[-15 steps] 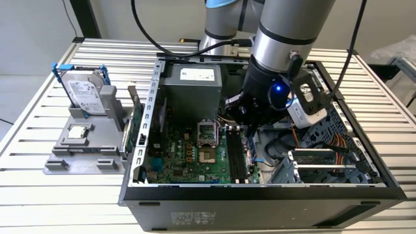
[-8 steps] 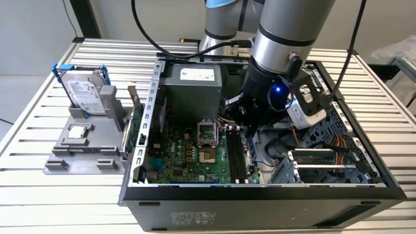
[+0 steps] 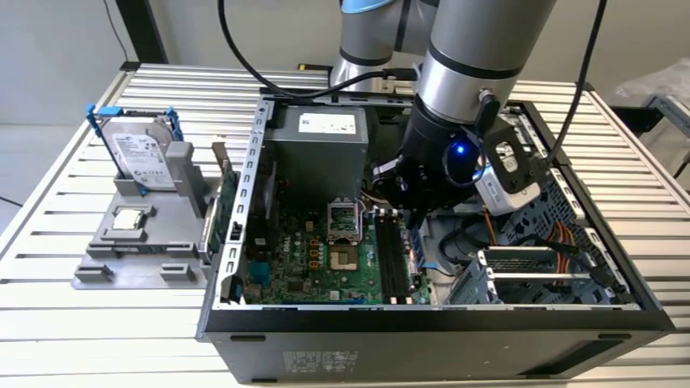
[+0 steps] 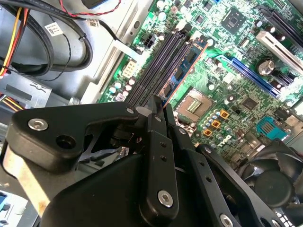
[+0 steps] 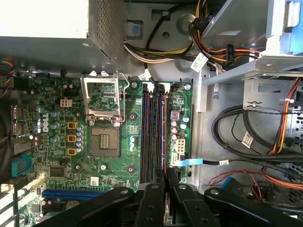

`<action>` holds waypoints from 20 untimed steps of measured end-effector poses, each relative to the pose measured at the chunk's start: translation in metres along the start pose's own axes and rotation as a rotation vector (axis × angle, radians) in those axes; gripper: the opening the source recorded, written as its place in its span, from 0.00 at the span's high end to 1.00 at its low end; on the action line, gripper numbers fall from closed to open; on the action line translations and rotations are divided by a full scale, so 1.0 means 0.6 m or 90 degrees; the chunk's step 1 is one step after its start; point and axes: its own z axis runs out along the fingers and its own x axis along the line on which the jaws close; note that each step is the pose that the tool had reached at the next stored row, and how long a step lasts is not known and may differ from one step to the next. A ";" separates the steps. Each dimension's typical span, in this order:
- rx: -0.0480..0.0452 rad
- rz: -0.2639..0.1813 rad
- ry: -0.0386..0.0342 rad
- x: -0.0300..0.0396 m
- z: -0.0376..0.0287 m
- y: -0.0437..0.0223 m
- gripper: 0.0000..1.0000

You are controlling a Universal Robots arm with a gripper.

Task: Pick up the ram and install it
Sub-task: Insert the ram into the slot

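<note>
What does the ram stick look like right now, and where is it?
The ram is a long, thin, flat board, bluish-green, with a row of dark chips on its side and an orange-looking edge. It stands on edge, lined up with the long black memory slots on the green motherboard. The gripper pinches one end of it between its black fingers. Whether it sits in a slot or just above one cannot be told.

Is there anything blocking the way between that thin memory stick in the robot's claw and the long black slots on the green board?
Nothing visible does. The black gripper holds the thin greenish-blue ram stick directly over the long black memory slots, and no cable crosses them.
</note>
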 end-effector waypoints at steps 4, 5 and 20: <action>0.0008 0.000 0.0000 0.000 0.000 0.000 1.00; 0.0009 0.000 0.0000 0.000 0.000 0.000 1.00; 0.0048 0.000 0.0000 0.000 0.006 0.001 1.00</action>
